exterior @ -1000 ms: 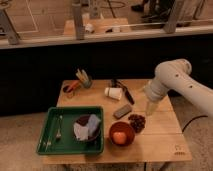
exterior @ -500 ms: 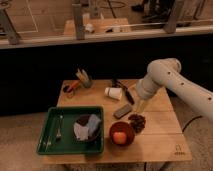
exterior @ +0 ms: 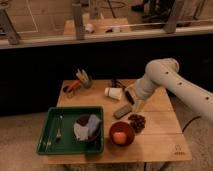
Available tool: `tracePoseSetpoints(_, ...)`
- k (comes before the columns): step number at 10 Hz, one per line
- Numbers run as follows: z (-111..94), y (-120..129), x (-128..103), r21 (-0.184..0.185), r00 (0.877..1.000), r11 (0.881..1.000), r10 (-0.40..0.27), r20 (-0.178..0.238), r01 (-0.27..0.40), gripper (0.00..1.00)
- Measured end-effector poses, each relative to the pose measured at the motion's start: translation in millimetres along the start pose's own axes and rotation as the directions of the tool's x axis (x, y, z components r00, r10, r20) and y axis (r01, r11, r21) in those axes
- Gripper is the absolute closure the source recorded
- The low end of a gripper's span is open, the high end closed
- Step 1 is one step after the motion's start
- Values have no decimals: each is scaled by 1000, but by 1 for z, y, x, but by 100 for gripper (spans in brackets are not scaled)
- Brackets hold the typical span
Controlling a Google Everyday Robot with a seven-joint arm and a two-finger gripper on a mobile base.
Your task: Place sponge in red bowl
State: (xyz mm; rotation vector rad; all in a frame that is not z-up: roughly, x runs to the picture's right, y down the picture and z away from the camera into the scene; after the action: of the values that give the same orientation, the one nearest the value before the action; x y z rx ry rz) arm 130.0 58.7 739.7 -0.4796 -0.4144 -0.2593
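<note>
The sponge [exterior: 93,123], pale blue-grey, lies in a dark bowl [exterior: 83,121] inside the green tray [exterior: 50,145] at the table's front left, beside a whitish cloth [exterior: 79,132]. The red bowl [exterior: 121,134] stands just right of the tray, with a small orange thing inside it. My gripper [exterior: 135,104] hangs from the white arm [exterior: 161,76] over the table's middle right, above the dark grey block [exterior: 121,111] and behind the red bowl. It is open and holds nothing. It is well right of the sponge.
A fork [exterior: 58,128] lies in the tray. A white cup [exterior: 114,93] lies on its side behind the block. A dark clump [exterior: 136,121] sits right of the red bowl. An orange tool [exterior: 73,86] and a holder [exterior: 83,78] are at the back left.
The arm has swung left, bringing the gripper from the table's right side to above the grey block. The objects have not moved.
</note>
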Motion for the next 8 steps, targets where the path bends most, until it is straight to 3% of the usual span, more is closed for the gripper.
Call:
tracePoseSetpoints(2, 14, -15, -32, -6, 997, 997, -71, 25, 71, 20)
tracePoseSetpoints(4, 34, -30, -75, -27, 985, 986, -163, 54, 164, 20)
tracePoseSetpoints(5, 41, -32, -86, -33, 979, 981, -191, 66, 193, 20)
tracePoseSetpoints(8, 42, -32, -86, -34, 979, 980, -193, 68, 196, 20)
